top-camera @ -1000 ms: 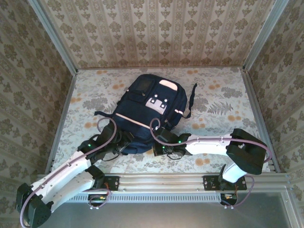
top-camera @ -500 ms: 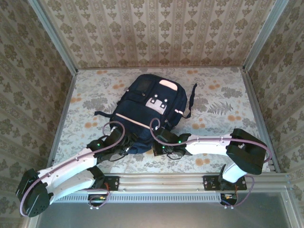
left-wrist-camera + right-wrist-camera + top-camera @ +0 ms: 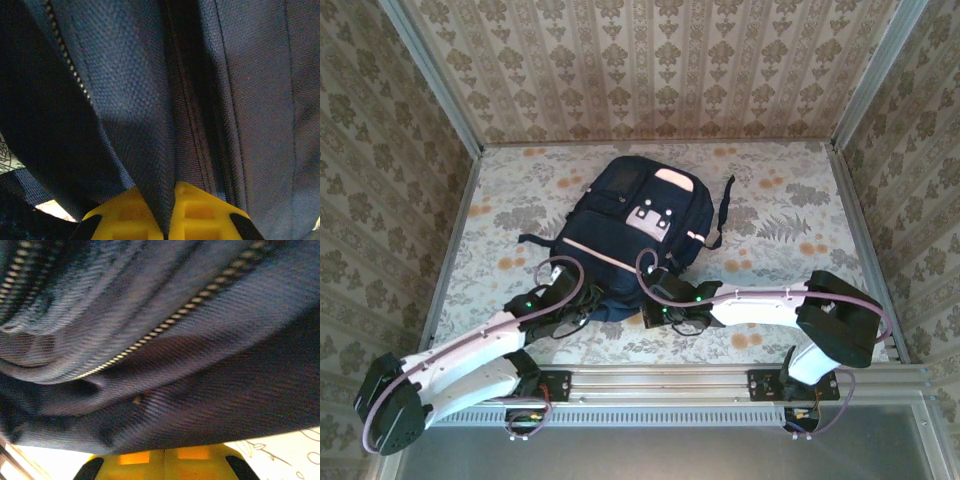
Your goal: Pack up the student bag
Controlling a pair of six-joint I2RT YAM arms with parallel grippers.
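Pinching a student bag (image 3: pixel 638 225) fold in left gripper (image 3: pixel 166 200), pressed right gripper (image 3: pixel 164 454) fingers together at its near edge, length running ahead.

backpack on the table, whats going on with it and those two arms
A navy student bag lies flat on the patterned table, and both arms reach to its near edge. The left end effector is shut on a fold of the bag's fabric, beside a zipper. The right end effector is shut too, tight against the fabric below a second zipper; whether it pinches cloth is unclear.
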